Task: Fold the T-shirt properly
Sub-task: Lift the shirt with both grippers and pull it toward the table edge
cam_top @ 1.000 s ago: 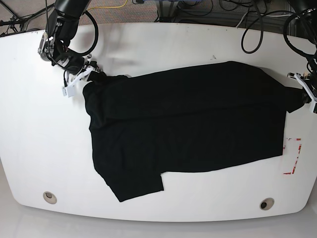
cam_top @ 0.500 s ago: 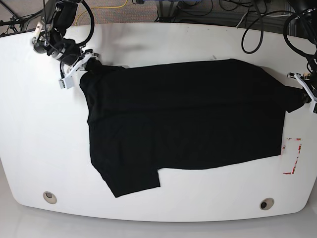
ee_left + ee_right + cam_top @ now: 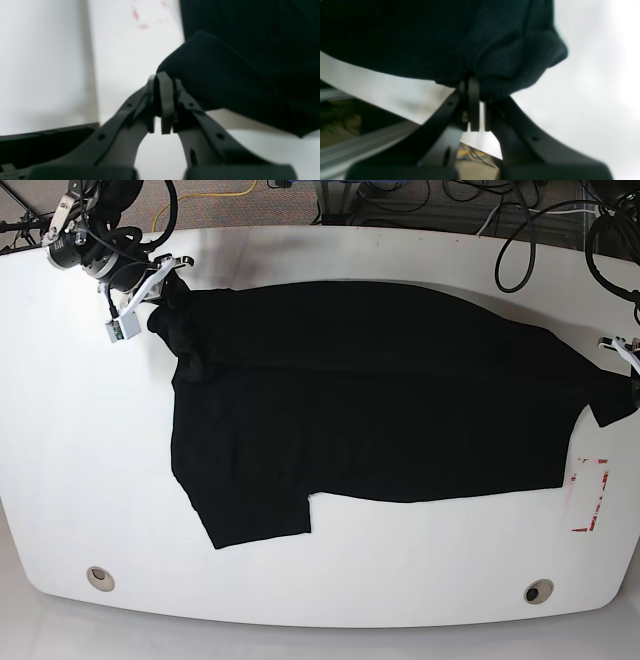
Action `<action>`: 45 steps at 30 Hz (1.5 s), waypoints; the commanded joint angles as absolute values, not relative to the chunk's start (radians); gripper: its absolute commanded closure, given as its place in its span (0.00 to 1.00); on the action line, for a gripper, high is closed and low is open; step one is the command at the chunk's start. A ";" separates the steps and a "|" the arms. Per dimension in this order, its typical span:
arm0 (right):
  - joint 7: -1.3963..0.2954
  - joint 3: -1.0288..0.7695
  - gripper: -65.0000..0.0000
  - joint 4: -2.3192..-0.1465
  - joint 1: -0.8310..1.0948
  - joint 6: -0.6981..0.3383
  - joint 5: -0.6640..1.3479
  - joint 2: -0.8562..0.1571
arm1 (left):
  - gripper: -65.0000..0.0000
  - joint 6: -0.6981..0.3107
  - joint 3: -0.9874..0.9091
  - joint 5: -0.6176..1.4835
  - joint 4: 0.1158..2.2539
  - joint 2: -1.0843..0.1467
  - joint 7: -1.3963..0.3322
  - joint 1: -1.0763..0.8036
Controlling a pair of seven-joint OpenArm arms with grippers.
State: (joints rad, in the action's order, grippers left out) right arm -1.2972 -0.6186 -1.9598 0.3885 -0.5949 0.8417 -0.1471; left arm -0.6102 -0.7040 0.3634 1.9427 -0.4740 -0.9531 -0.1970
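A: Left wrist view? 
B: The left gripper (image 3: 162,100) has its jaws clenched on the plain black soft cloth T-shirt (image 3: 237,82).

A: Right wrist view? 
B: The right gripper (image 3: 475,105) pinches a bunched corner.

A: Base view? 
B: The shirt spreads across the white oval worktop (image 3: 400,570) between both jaws.

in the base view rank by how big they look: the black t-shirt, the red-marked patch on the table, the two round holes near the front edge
1. Black cloth T-shirt, by far the largest.
2. Red-marked patch on the white table.
3. The two round holes, left and right: smallest, and they look alike.

Both pincers, left (image 3: 162,100) and right (image 3: 476,105), clamped tight
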 commanded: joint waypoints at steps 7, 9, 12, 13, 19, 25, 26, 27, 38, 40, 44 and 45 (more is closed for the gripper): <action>-1.283 -0.570 1.00 -1.923 0.334 -0.596 0.855 -0.245 | 1.00 -0.605 -0.756 0.367 2.003 -0.479 -0.940 -0.004; -1.285 -0.556 1.00 -1.919 0.320 -0.596 0.862 -0.265 | 1.00 -0.605 -0.756 0.366 2.003 -0.479 -0.941 0.042; -1.285 -0.538 1.00 -1.923 0.295 -0.596 0.863 -0.285 | 1.00 -0.605 -0.756 0.366 2.003 -0.481 -0.941 0.105; -1.285 -0.532 1.00 -1.923 0.289 -0.596 0.863 -0.288 | 1.00 -0.605 -0.753 0.366 2.003 -0.481 -0.941 0.122; -1.285 -0.493 1.00 -1.917 0.183 -0.604 0.863 -0.334 | 1.00 -0.598 -0.671 0.357 1.997 -0.484 -0.941 0.248; -1.285 -0.479 1.00 -1.914 0.079 -0.605 0.860 -0.349 | 1.00 -0.541 -0.608 0.357 1.997 -0.484 -0.941 0.309; -1.285 -0.479 1.00 -1.908 0.054 -0.605 0.857 -0.354 | 1.00 -0.518 -0.605 0.357 1.995 -0.484 -0.941 0.320; -1.285 -0.478 1.00 -1.894 0.028 -0.607 0.862 -0.363 | 1.00 -0.496 -0.598 0.357 1.994 -0.483 -0.941 0.334; -1.283 -0.476 1.00 -1.758 -0.237 -0.665 0.854 -0.390 | 1.00 -0.349 -0.512 0.357 1.954 -0.479 -0.935 0.415; -1.283 -0.475 1.00 -1.702 -0.308 -0.668 0.854 -0.394 | 1.00 -0.318 -0.489 0.357 1.934 -0.476 -0.935 0.443; -1.283 -0.456 1.00 -1.612 -0.437 -0.668 0.862 -0.427 | 1.00 -0.249 -0.449 0.357 1.920 -0.450 -0.935 0.490; -1.283 -0.449 1.00 -1.598 -0.460 -0.668 0.862 -0.432 | 1.00 -0.237 -0.449 0.357 1.920 -0.447 -0.935 0.492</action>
State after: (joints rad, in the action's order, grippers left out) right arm -1.3132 -0.4580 -1.6123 -0.3847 -0.6621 0.8349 -0.3920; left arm -0.2611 -0.4469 0.3389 1.9018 -0.4461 -0.9779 0.4568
